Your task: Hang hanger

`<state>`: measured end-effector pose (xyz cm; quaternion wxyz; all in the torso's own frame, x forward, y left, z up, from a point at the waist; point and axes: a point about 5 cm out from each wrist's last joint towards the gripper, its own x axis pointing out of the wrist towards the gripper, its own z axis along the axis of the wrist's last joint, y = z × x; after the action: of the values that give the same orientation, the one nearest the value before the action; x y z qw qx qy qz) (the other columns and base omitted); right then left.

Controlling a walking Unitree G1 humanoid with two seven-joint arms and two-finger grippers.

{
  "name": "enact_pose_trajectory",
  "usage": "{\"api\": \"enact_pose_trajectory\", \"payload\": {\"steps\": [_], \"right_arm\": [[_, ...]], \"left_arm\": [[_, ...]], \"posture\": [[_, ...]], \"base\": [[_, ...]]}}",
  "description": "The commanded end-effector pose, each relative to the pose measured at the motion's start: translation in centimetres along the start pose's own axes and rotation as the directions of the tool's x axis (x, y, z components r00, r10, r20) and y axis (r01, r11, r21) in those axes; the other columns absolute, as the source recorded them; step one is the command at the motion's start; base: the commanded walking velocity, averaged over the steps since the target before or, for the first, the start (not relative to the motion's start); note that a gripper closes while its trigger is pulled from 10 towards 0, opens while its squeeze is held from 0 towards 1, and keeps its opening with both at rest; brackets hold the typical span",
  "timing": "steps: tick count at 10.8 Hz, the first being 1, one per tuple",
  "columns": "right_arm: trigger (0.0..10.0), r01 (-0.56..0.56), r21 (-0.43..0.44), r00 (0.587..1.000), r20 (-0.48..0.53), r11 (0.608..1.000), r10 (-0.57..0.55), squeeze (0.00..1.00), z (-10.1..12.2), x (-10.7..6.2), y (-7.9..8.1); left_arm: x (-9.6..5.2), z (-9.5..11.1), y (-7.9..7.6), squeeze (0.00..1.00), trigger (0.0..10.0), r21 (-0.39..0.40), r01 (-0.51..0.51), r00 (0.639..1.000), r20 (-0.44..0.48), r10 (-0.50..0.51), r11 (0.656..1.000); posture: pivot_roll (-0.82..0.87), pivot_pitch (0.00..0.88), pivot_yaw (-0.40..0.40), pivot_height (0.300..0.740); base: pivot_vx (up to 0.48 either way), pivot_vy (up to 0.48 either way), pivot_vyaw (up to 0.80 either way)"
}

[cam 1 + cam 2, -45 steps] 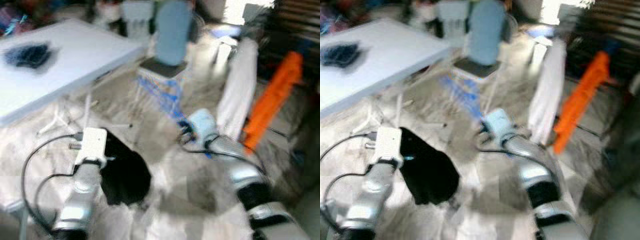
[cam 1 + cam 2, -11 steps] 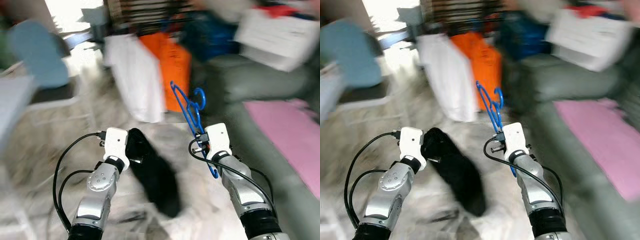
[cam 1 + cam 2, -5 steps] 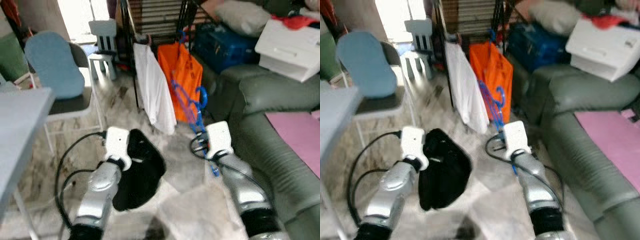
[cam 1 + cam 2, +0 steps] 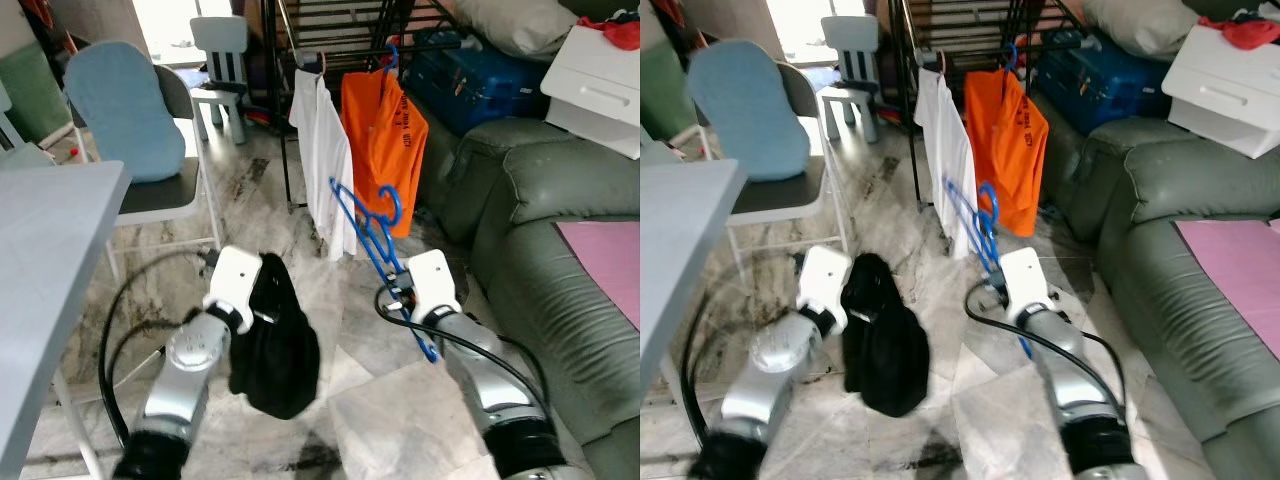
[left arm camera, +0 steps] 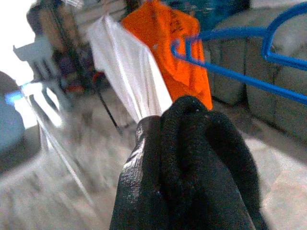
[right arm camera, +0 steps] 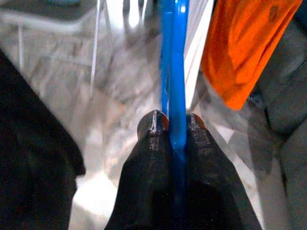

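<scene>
A blue plastic hanger (image 4: 372, 226) stands up from my right gripper (image 6: 172, 125), which is shut on its lower bar. Its hook points toward the black clothes rack (image 4: 330, 30) ahead. My left gripper (image 4: 262, 312) is shut on a black garment (image 4: 278, 345) that droops toward the floor; the cloth (image 5: 201, 163) covers the fingers in the left wrist view. On the rack hang a white shirt (image 4: 322, 160) and an orange shirt (image 4: 383, 140), the orange one on a blue hanger hook (image 4: 391, 52).
A green sofa (image 4: 570, 250) runs along the right, with a pink mat (image 4: 610, 255) on it. A grey table (image 4: 40, 260) is at the left, a chair with a blue cushion (image 4: 125, 100) behind it. A small white chair (image 4: 222, 45) and a blue crate (image 4: 480, 85) stand further back.
The camera has steadied and the rack now stands nearer and centred. Both arms keep their hold; the black garment still hangs from the left gripper.
</scene>
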<state>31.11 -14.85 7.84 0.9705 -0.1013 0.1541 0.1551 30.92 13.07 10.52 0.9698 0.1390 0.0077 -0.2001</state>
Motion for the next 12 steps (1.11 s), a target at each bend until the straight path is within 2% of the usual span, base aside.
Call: {"api": "enact_pose_trajectory", "payload": {"steps": [1,2,3,4,5,6,7,8,11,12], "right_arm": [[10.0,-0.033,-0.059,0.999,-0.024,0.998,0.031,0.0,0.2,-0.4,-0.6],[10.0,-0.046,-0.104,0.998,-0.045,0.994,0.041,0.0,0.0,-0.9,-1.5],[10.0,-0.073,-0.172,0.996,-0.072,0.982,0.061,0.0,0.2,-1.5,-3.0],[10.0,-0.116,-0.232,0.991,-0.091,0.966,0.097,0.0,0.7,-2.1,-4.0],[10.0,-0.164,-0.274,0.984,-0.106,0.947,0.14,0.0,1.1,-2.6,-4.6],[10.0,-0.266,-0.274,0.963,-0.116,0.924,0.243,0.0,2.0,-3.8,-5.2],[10.0,-0.293,-0.285,0.956,-0.121,0.913,0.269,0.0,2.3,-4.1,-5.5],[10.0,-0.351,-0.304,0.936,-0.134,0.886,0.325,0.0,2.8,-4.9,-6.1],[10.0,-0.465,-0.33,0.885,-0.188,0.822,0.425,0.0,3.0,-6.1,-6.3],[10.0,-0.478,-0.326,0.878,-0.193,0.816,0.438,0.0,3.0,-6.2,-6.3]], "left_arm": [[1.2,1.8,0.6,0.0,10.0,0.143,0.02,0.997,0.067,-0.03,0.989],[2.1,2.3,1.3,0.0,10.0,0.248,0.034,0.997,0.062,-0.051,0.968],[3.5,2.8,2.4,0.0,10.0,0.341,0.013,0.998,0.046,-0.031,0.94],[4.8,3.0,3.2,0.0,10.0,0.376,-0.024,1.0,0.0,0.026,0.926],[5.7,3.5,3.5,0.0,10.0,0.374,-0.034,0.999,0.0,0.037,0.927],[6.8,4.3,3.5,0.0,10.0,0.417,-0.05,0.998,-0.003,0.057,0.907],[7.1,4.4,3.5,0.0,10.0,0.438,-0.045,0.999,0.002,0.049,0.898],[7.3,4.6,3.0,0.0,10.0,0.478,-0.022,1.0,0.018,0.016,0.878],[7.0,4.2,2.4,0.0,10.0,0.508,0.029,0.998,0.036,-0.054,0.861],[6.9,4.0,2.4,0.0,10.0,0.534,0.041,0.997,0.034,-0.07,0.845]], "posture": [[-0.18,0.002,0.049,0.74],[-0.18,0.001,0.057,0.74],[-0.19,0.0,0.07,0.74],[-0.2,0.0,0.081,0.74],[-0.21,0.0,0.087,0.74],[-0.22,0.0,0.101,0.74],[-0.23,0.0,0.104,0.74],[-0.23,0.0,0.106,0.74],[-0.22,0.0,0.101,0.74],[-0.22,0.0,0.1,0.74]], "base": [[0.0,0.0,0.0],[0.0,0.0,0.0],[0.0,0.0,0.0],[0.0,0.0,0.0],[0.0,0.0,0.0],[0.0,0.0,0.0],[0.0,0.0,0.0],[0.0,0.0,0.0],[0.0,0.0,0.0],[0.0,0.0,0.0]]}}
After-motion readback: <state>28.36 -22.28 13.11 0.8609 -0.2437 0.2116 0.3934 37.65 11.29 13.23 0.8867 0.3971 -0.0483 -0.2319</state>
